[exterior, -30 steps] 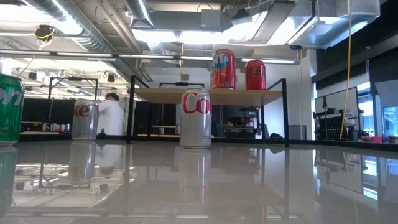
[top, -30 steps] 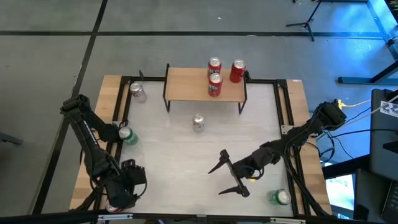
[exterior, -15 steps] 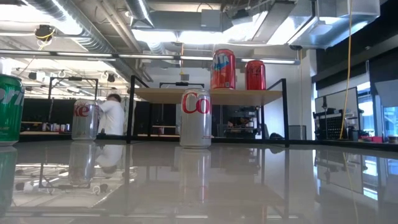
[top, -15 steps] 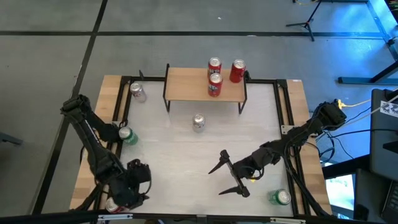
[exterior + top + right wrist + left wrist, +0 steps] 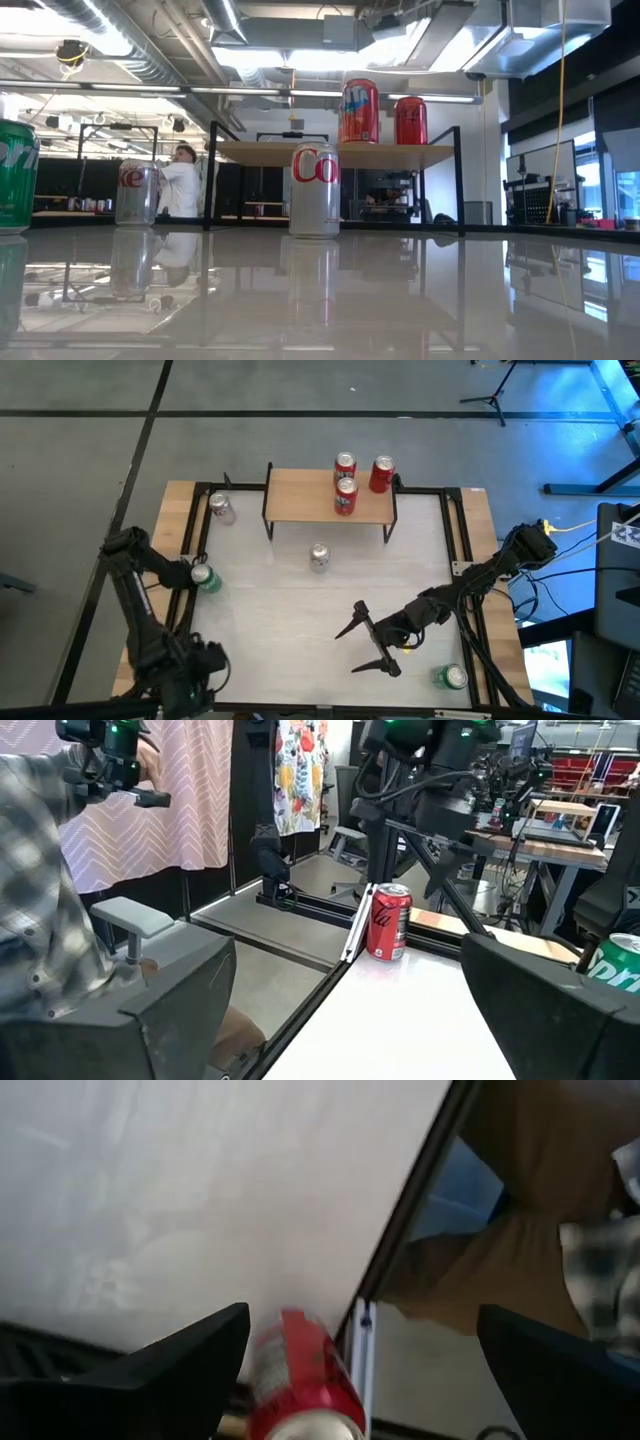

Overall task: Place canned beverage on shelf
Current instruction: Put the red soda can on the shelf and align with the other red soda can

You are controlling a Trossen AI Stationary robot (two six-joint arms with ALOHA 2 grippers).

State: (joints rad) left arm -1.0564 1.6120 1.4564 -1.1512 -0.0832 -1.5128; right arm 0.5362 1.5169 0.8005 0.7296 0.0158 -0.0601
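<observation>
The left gripper (image 5: 185, 685) hangs with fingers spread wide over a red can (image 5: 300, 1380) standing upright directly beneath it at the table's near-left corner, apparently lined up for a top-down grab. The shelf (image 5: 300, 495) sits well ahead, already carrying three upright red cans (image 5: 346, 486). The right gripper (image 5: 368, 648) waits open and empty.

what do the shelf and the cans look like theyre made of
The shelf: light wood top with matte grain, on thin black legs, probably painted metal. The cans, like the silver can: likely aluminium, glossy printed skin, bright glints. The table mirrors them, so a polished surface.
</observation>
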